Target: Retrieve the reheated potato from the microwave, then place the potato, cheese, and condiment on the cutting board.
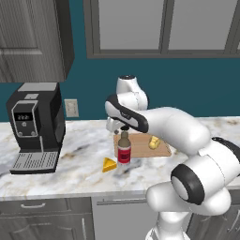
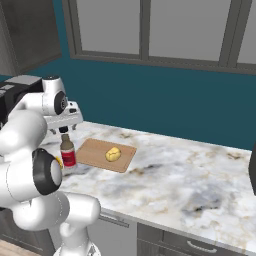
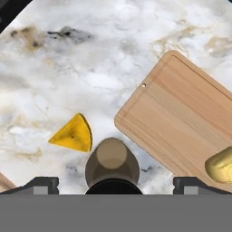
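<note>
Standing brown red-labelled condiment (image 1: 123,149)

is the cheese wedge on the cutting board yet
No, the cheese lies on the marble counter beside the cutting board, clear of its edge; the potato sits on the board.

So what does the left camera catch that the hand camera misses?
Only the left base view takes in the coffee machine, the wall socket and the white arm. Only the hand view looks straight down on the bottle's cap, between the open end effector's tips. Both show the cheese on the counter beside the bottle, and the potato on the board.
</note>
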Robot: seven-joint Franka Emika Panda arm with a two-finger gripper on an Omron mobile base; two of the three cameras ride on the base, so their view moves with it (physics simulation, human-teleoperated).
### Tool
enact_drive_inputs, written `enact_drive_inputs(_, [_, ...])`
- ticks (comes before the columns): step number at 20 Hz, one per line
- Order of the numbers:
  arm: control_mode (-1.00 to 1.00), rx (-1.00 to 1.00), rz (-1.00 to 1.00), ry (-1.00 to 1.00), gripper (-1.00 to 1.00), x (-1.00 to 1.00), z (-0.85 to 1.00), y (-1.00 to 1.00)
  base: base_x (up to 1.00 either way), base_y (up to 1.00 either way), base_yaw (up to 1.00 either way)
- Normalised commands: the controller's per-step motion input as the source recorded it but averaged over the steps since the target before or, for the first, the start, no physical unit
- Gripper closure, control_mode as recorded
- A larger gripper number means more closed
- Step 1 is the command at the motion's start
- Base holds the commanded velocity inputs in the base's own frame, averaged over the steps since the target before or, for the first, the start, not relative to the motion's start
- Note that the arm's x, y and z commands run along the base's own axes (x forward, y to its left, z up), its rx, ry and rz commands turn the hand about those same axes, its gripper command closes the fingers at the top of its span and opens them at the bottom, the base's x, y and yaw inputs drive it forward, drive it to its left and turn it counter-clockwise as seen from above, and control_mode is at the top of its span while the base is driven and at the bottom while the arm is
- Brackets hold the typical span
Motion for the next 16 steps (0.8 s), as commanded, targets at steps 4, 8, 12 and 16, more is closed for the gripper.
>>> enact_drive_inputs(4, [-1.0, 0.0, 0.0, 0.05, 1.0, 0.01, -0.02, 0.0, 0.0, 0.0, 0.0])
enact_drive_inputs(8, [-1.0, 0.0, 0.0, 0.07, 1.0, 0.01, -0.06, -0.01, 0.0, 0.0, 0.0])
enact_drive_inputs(12, [-1.0, 0.0, 0.0, 0.06, 1.0, 0.0, -0.04, 0.0, 0.0, 0.0, 0.0])
enact_drive_inputs(16, [-1.0, -0.03, 0.0, 0.0, 1.0, 0.03, 0.14, -0.01, 0.0, 0.0, 0.0])
